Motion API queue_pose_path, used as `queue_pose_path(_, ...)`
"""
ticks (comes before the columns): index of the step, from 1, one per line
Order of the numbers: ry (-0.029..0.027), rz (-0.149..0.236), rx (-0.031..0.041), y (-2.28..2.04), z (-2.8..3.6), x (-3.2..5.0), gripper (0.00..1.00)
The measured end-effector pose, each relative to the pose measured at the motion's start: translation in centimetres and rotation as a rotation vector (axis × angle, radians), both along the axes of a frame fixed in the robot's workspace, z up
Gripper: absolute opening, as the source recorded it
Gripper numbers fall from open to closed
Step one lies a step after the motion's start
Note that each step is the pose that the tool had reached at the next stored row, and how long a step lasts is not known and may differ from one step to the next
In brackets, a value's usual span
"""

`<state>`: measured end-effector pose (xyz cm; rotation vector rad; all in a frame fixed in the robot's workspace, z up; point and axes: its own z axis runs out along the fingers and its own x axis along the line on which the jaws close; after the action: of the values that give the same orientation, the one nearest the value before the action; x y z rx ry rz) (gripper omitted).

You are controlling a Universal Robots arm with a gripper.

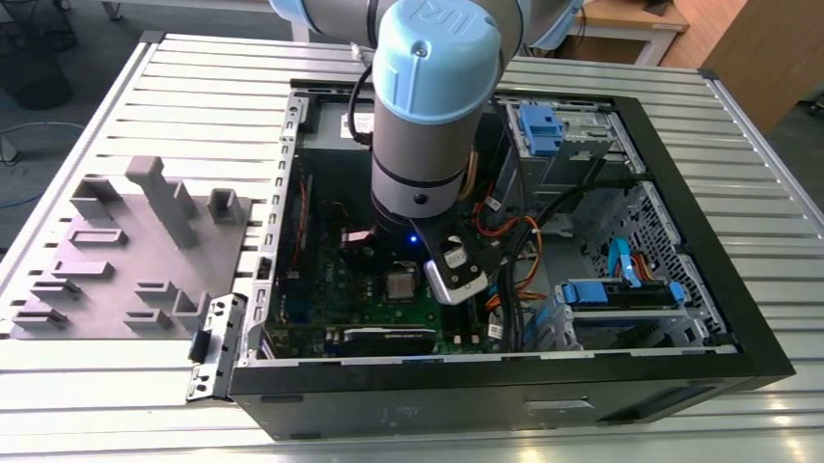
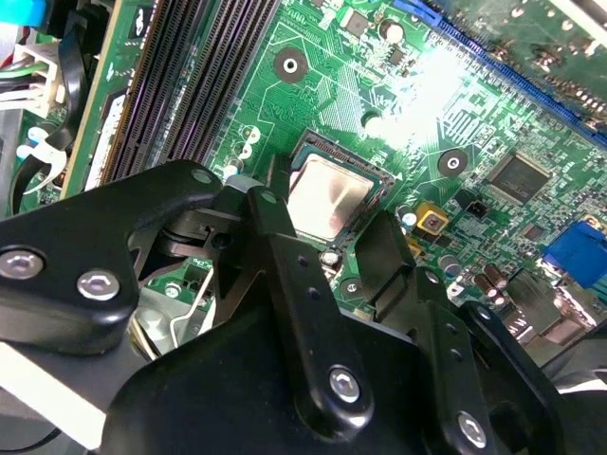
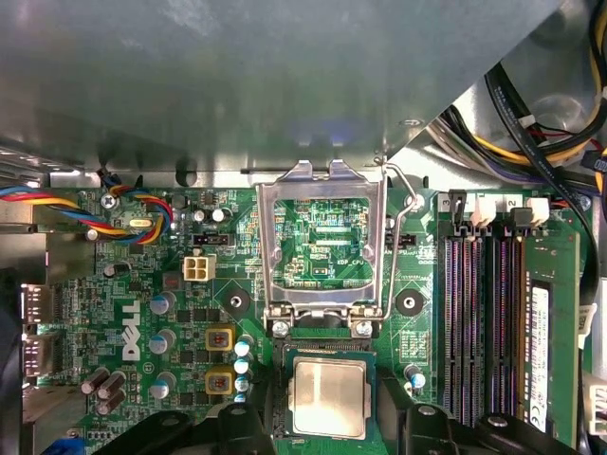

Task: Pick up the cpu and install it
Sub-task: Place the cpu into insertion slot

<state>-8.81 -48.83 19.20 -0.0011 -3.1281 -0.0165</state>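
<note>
In the first wrist view we see the cpu (image 3: 327, 396) lying flat in its square socket (image 3: 327, 352), near the middle of the green board (image 3: 190, 313). Its shiny grey top faces up, away from the board and toward the hand (image 3: 337, 422). The cpu is square, so it has no long side. Its edges run in line with the long dark memory slots (image 3: 479, 322) on the board. The metal lid (image 3: 327, 237) of the socket is flipped open, just beside the cpu, and its thin wire lever (image 3: 410, 204) is up too. We think they are up so that nothing blocks the chip's place. The hand hangs over the board, spread wide, with one black finger on each side of the cpu. In the second wrist view the fingers (image 2: 285, 275) are apart and hold nothing. So we judge that the cpu sits in its place on the board and the lid is not yet shut. In the exterior view the arm (image 1: 431, 96) reaches down into the open computer case (image 1: 721, 318) on the worktop (image 1: 206, 87), so the hand meets the board from above. The grey tray (image 1: 129, 251) lies outside the case, well apart from the board.
</note>
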Motion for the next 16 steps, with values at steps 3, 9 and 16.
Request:
queue_pose_path(3, -0.0012, 0.0, -0.0001, 0.0, 0.0, -0.17, 0.55)
queue_pose_path(9, -0.0031, 0.0, -0.0001, 0.0, -0.01, -0.39, 0.55)
queue_pose_path(16, -0.0031, 0.0, -0.0008, 0.0, 0.0, -0.43, 0.55)
